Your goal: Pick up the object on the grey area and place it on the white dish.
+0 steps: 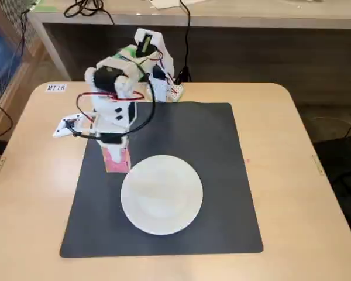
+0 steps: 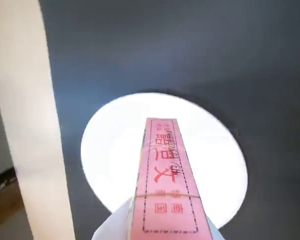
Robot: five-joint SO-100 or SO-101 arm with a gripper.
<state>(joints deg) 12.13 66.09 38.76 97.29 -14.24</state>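
Where the fixed view takes in the whole wooden table, the white arm reaches out from the far edge over the dark grey mat, and the gripper at its end points down at the mat's left part, just beside the upper left rim of the white plate. A pink box sits at the gripper's tip there, partly hidden by the arm, and from this angle it cannot be told whether it rests on the mat or hangs above it. The wrist view fills in what the arm covers: the box runs up from the bottom edge, its pale pink top printed with red characters and framed by a dashed line, and a thin band crosses it near the lower end. A white finger presses against its left side at the bottom of the picture, so the jaws are pinching the box, and the other finger shows at its right side. In this view the box's far end overlaps the plate, with the mat all around it and a strip of tabletop along the left.
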